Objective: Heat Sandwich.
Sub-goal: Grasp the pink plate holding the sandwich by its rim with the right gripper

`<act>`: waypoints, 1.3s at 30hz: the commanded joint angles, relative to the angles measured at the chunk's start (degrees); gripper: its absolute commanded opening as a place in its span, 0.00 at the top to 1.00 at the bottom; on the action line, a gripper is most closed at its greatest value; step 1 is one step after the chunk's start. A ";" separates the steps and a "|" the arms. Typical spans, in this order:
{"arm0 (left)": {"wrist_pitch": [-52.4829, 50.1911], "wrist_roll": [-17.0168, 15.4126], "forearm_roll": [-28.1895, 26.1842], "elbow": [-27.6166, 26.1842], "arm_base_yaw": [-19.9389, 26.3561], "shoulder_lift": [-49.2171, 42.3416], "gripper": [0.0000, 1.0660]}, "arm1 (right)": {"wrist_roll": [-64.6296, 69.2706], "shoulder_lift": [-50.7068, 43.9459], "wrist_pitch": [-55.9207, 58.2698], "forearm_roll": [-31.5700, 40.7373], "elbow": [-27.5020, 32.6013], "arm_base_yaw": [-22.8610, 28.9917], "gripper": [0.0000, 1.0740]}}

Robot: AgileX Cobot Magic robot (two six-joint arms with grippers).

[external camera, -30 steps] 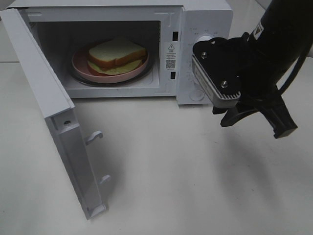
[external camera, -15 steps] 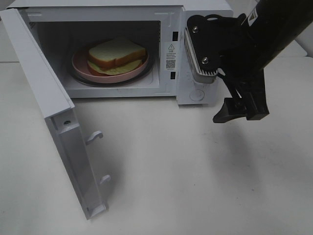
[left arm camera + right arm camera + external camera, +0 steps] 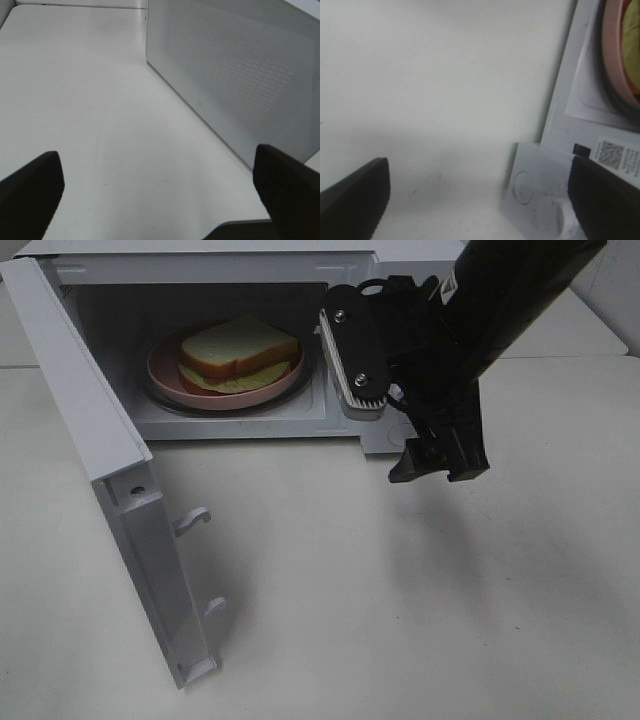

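The sandwich (image 3: 238, 348), white bread with green lettuce showing, lies on a round pink plate (image 3: 165, 375) inside the open microwave (image 3: 220, 262). My right gripper (image 3: 437, 468) hangs open and empty in front of the microwave's control panel, to the right of the cavity, fingers pointing down toward the table. The right wrist view shows my right gripper (image 3: 480, 197) with its jaws wide apart, plus the plate's rim (image 3: 615, 55) and a sliver of lettuce. Beside the microwave's open door, my left gripper (image 3: 160, 195) stands open with nothing in it; the high view does not show it.
The microwave door (image 3: 100, 440) is swung wide toward the front left, its latch hooks (image 3: 192, 519) sticking out. A white tabletop (image 3: 400, 620) spreads in front. A round button (image 3: 522, 187) and QR sticker (image 3: 610, 155) mark the microwave's front panel.
My right arm has swung left and toward the microwave, from the far right to in front of the control panel. Sandwich, plate and door have not moved.
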 commanded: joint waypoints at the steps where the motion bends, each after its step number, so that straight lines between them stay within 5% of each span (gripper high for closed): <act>1: -0.74 0.06 -0.52 0.17 0.06 -0.34 0.09 | -0.34 1.72 -3.21 -0.34 -3.27 0.63 0.15; 39: -0.74 0.06 -0.52 0.17 0.06 -0.34 0.09 | -10.71 21.60 -20.86 1.60 -16.04 1.95 0.23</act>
